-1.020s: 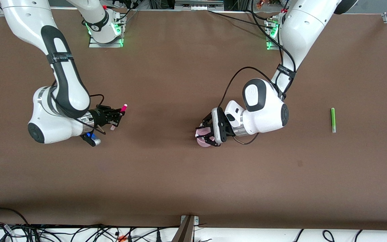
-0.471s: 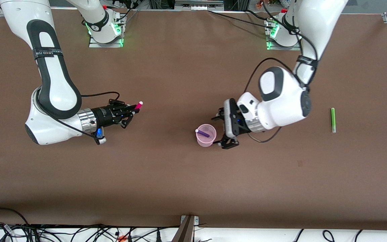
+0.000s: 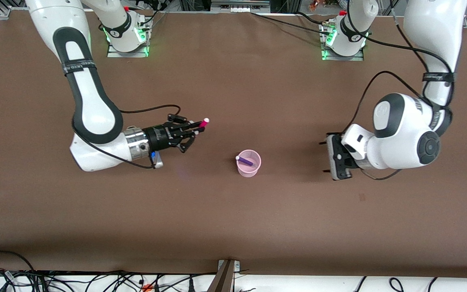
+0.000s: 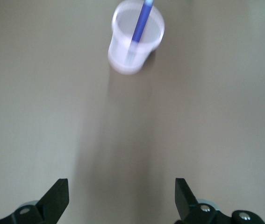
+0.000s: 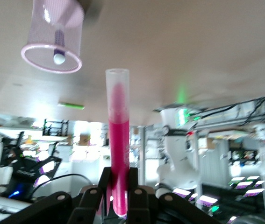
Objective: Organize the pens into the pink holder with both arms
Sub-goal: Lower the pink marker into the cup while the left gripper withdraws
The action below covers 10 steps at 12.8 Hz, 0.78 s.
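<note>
The pink holder point(image 3: 249, 166) stands mid-table with the dark blue-purple pen point(image 3: 245, 161) leaning in it. Both show in the left wrist view, the holder point(image 4: 123, 58) and the pen point(image 4: 140, 23). My right gripper point(image 3: 193, 130) is shut on the magenta-pink pen point(image 3: 202, 123), held roughly upright above the table beside the holder toward the right arm's end; its wrist view shows the pen point(image 5: 118, 154) between the fingers, the gripper point(image 5: 119, 189) and the holder point(image 5: 69, 28). My left gripper point(image 3: 323, 157) is open and empty, apart from the holder toward the left arm's end point(image 4: 121, 198). The yellow pen is out of view.
The green pen shows as a thin green stick point(image 5: 71, 106) in the right wrist view; in the front view the left arm's wrist covers it. The arm bases point(image 3: 127, 38) stand along the table's farthest edge. Cables lie past the nearest edge.
My left gripper let go of the purple pen in the holder and drew away toward the left arm's end. My right gripper carried the magenta pen toward the holder.
</note>
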Motion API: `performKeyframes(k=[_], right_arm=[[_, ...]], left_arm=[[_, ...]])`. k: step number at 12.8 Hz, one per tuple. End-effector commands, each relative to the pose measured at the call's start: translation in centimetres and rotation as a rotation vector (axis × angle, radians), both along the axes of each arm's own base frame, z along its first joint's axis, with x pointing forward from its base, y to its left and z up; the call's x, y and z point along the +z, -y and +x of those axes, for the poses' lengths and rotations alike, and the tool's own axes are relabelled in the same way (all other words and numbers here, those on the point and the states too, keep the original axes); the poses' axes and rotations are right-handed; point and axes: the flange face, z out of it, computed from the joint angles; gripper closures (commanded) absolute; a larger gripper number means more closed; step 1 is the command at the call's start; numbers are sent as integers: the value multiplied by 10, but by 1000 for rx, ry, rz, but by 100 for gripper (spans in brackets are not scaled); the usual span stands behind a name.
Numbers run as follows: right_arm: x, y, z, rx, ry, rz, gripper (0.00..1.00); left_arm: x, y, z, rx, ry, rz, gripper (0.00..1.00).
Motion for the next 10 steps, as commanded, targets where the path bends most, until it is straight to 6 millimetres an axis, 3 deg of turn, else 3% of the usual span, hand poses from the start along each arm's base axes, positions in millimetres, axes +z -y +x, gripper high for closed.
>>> performKeyframes(k=[1,3,5,9,10], right_arm=[[-18,-41,3,-123,-63,31,100],[-25,-86,5,-209,-64,69,100],[-24,-127,11,-292,-46,68,100],[-45,-171,18,-353,3,49,100],[-54,-180,15,-365,11,41,100]], left_arm=[[35,-30,-9,120,-40,200,0],[67,-61,2,197,-13,318,0],[80,-72,5,237,-1,386,0],[161,-106,6,464,5,463,0],[197,-112,-2,505,52,452,0]])
